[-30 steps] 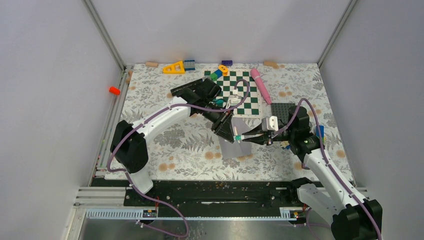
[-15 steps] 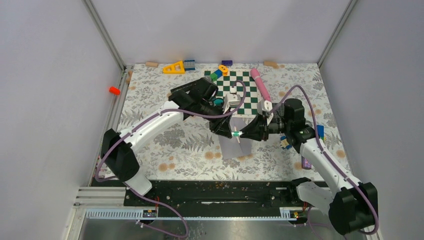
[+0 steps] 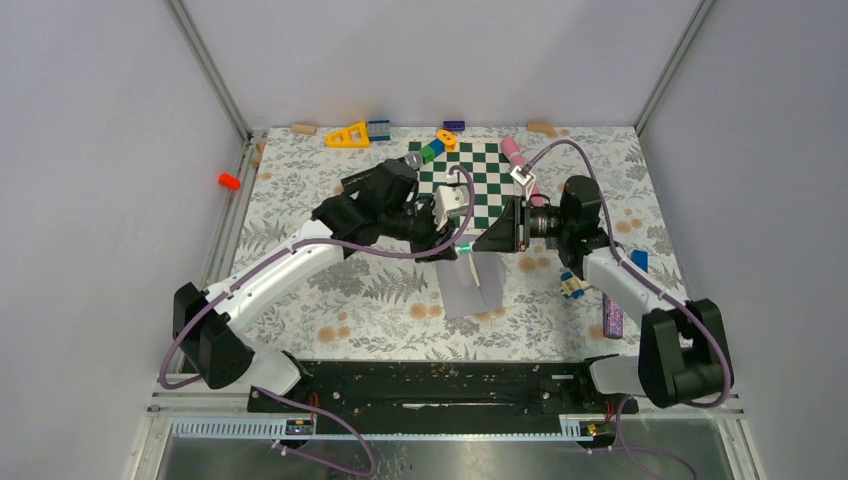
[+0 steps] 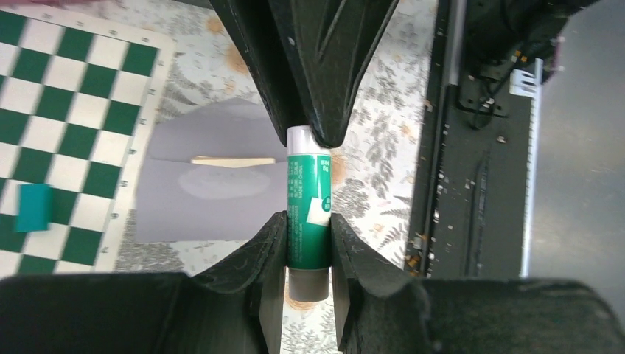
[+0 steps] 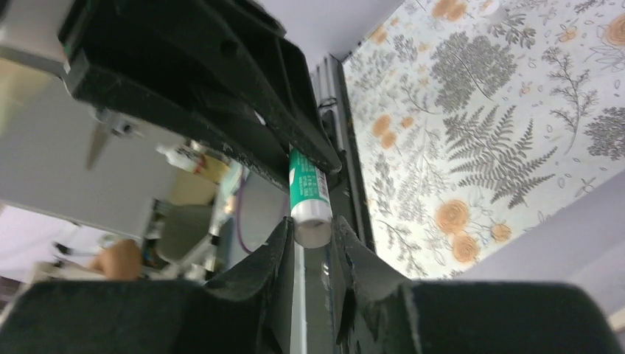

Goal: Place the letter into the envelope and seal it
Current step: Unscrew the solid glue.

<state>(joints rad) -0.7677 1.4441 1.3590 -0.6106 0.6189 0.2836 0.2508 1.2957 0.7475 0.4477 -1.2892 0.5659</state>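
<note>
From the top external view, the left gripper and right gripper meet at mid-frame, both nearly closed on one green-and-white glue stick, held above the upper edge of the envelope. The envelope lies flat just below centre, its top edge against the chessboard. Bare floral tablecloth stretches to its lower left. In the left wrist view, the left gripper pinches the glue stick's green body at lower centre, and the right gripper clamps its white end from above. The envelope spreads to the left, its far edge meeting the chessboard's border. In the right wrist view, the right gripper squeezes the glue stick's white end at lower centre. The tablecloth fills the right side.
</note>
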